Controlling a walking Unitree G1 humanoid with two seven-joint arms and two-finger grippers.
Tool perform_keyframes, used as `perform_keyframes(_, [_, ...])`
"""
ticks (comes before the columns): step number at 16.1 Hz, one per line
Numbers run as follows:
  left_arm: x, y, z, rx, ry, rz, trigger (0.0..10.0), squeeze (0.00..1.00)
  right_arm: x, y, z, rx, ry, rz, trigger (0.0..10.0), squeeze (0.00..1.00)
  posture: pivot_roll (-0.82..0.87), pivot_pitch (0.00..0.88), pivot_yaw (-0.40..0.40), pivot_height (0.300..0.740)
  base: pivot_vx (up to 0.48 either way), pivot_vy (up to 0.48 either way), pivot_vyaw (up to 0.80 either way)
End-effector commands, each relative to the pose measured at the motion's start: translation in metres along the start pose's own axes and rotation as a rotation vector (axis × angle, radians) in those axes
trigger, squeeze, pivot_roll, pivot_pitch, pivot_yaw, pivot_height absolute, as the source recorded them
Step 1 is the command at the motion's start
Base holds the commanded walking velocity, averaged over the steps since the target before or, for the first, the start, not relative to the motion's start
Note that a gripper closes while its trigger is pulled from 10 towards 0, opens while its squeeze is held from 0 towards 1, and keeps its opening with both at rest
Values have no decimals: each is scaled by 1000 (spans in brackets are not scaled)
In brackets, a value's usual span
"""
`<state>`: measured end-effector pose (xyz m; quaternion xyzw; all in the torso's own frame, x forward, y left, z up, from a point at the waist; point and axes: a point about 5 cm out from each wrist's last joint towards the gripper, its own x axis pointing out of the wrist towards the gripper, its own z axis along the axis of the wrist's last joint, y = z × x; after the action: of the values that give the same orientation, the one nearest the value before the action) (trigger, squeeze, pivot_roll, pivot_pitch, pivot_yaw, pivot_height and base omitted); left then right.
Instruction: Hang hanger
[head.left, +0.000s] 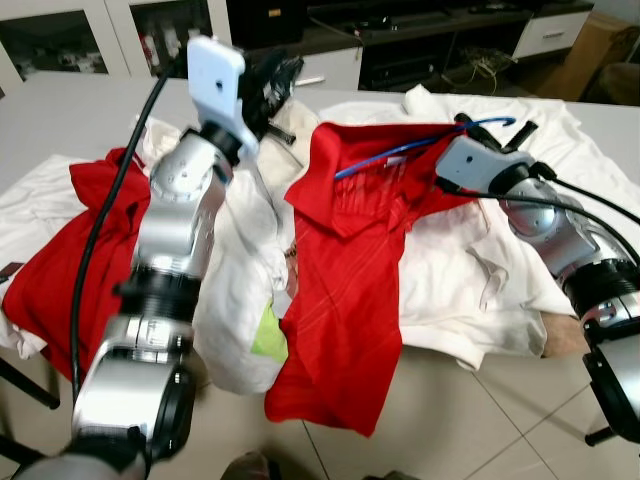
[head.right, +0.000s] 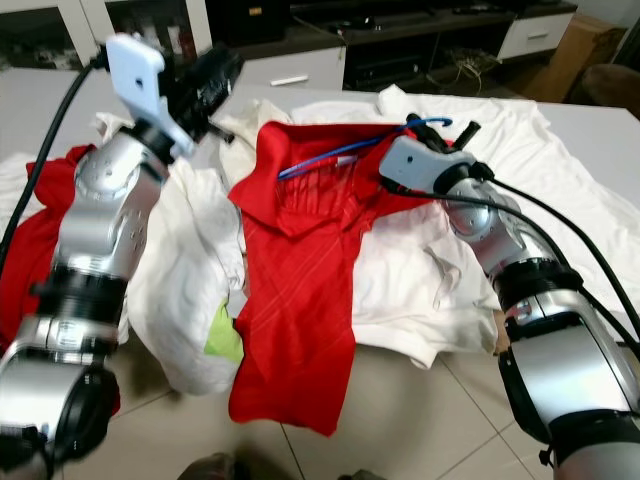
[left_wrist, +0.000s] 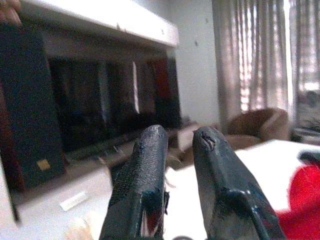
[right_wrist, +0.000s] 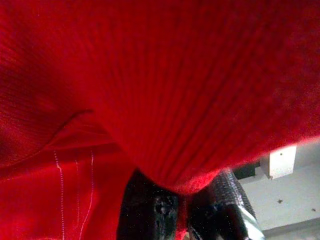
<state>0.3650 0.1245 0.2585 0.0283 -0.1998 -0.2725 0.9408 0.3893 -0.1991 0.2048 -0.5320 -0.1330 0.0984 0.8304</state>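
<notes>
While a heap of red and white clothes sprawls over the desk (head.left: 60, 110), the left gripper (left_wrist: 175, 150) is raised above the pile, aimed out at a dark cabinet (left_wrist: 100, 100) and a curtained window (left_wrist: 255, 60); its two black fingers (left_wrist: 142, 180) stand almost pressed together, a narrow gap between the tips and nothing in them. Below that arm lies a red garment (head.left: 55, 260) at the desk's left edge, and beside it a white garment (head.left: 240, 290) droops off the front, a yellow-green patch (head.left: 268, 338) showing at its fold. Centre stage, a red polo shirt (head.left: 345, 290) hangs over the desk edge toward the tiled floor (head.left: 450, 420). Across its collar runs the blue hanger (head.left: 400, 150), thin wire slanting up toward the right arm. Over on the right, the right gripper (right_wrist: 185, 210) is buried in red fabric, its fingers pinching a fold of the polo shirt. White shirts (head.left: 480, 280) spread under that arm.
</notes>
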Motion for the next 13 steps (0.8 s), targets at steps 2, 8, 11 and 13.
perform_keyframes(2, [-3,-14,-11,-104,61,-37,10000,0,1,-12,3,51,-3,-102,0,0,88,0,-18,740,0,0,0])
perform_keyframes(8, [-13,-38,-19,-267,154,-22,10000,0,-2,-15,8,81,11,-248,0,0,84,0,-7,740,0,0,0])
perform_keyframes(11, [-13,-22,-6,-295,121,74,10000,0,-2,-20,2,77,84,-306,0,0,90,0,-10,740,0,0,0])
perform_keyframes(13, [-16,-11,1,-309,100,126,10000,0,-2,-21,0,72,111,-325,0,0,96,0,-13,740,0,0,0])
